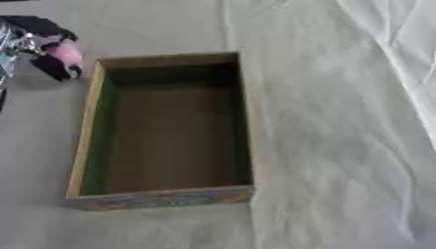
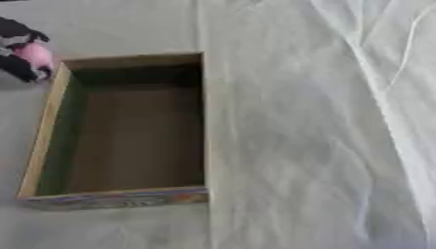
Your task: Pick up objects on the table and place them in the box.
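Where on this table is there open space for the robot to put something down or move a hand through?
The box is bare inside. A wide stretch of white cloth to its right is open too, as is the strip in front of it. Only the upper left corner is crowded, where the left hand holds a pink object by the box's far corner.

Left eye: looks steeply down, close on the box [image 1: 162,126].
Right eye: same downward look, set slightly rightward.
Shared: box, cloth-covered bench [image 2: 298,146].
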